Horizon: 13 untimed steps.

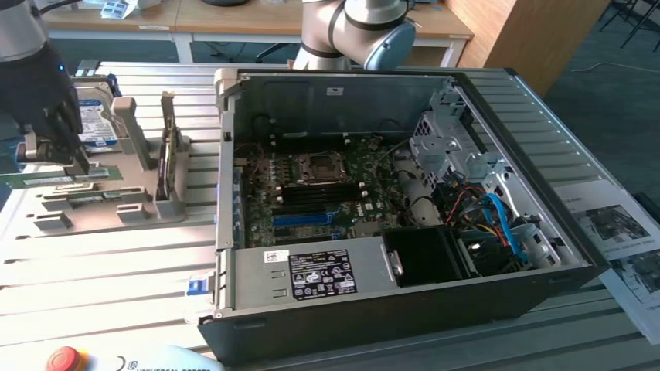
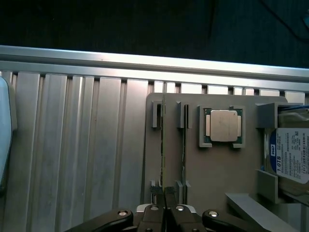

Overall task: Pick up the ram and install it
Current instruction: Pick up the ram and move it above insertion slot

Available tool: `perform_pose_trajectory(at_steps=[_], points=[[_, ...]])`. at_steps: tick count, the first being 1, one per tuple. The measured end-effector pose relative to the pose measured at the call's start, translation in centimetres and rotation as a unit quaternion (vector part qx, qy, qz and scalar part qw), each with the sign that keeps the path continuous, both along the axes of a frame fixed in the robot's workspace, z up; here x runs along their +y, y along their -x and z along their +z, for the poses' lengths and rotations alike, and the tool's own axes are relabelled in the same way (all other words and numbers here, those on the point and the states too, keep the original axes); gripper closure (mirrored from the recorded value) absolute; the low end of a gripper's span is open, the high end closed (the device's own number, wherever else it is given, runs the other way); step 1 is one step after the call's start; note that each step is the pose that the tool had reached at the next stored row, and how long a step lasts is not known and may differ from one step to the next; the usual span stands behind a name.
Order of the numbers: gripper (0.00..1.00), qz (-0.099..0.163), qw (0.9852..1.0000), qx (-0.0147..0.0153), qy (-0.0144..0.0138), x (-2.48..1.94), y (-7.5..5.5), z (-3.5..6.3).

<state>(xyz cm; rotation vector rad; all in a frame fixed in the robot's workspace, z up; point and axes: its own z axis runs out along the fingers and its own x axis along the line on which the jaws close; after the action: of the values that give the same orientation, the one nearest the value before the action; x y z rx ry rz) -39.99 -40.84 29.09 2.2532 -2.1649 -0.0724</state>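
The ram [image 2: 162,145] shows edge-on in the wrist view as a thin green line running between the end slots of a grey holder tray [image 2: 217,169]. My gripper [image 2: 165,200] is shut on its middle part, with both black fingers pressed against the thin board. In the exterior view the gripper [image 1: 79,164] hangs at the far left over the tray [image 1: 103,216], and the ram [image 1: 36,179] lies flat and long under it. I cannot tell whether the ram is clear of its slots. A second green stick [image 2: 184,145] stands in the neighbouring slots.
A square silver processor chip [image 2: 224,125] and a hard drive [image 2: 289,154] also sit on the tray. The open computer case [image 1: 413,309] is to the exterior view's right, with its motherboard [image 1: 309,193] and blue slot [image 1: 304,219] exposed. A red button [image 1: 64,359] is at the front edge.
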Motion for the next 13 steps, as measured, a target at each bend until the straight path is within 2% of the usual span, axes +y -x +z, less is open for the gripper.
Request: perform_pose_trajectory(at_steps=[13], points=[[0.88, 0.000, 1.0000, 0.0000, 0.0008, 0.00, 0.0, 2.99]])
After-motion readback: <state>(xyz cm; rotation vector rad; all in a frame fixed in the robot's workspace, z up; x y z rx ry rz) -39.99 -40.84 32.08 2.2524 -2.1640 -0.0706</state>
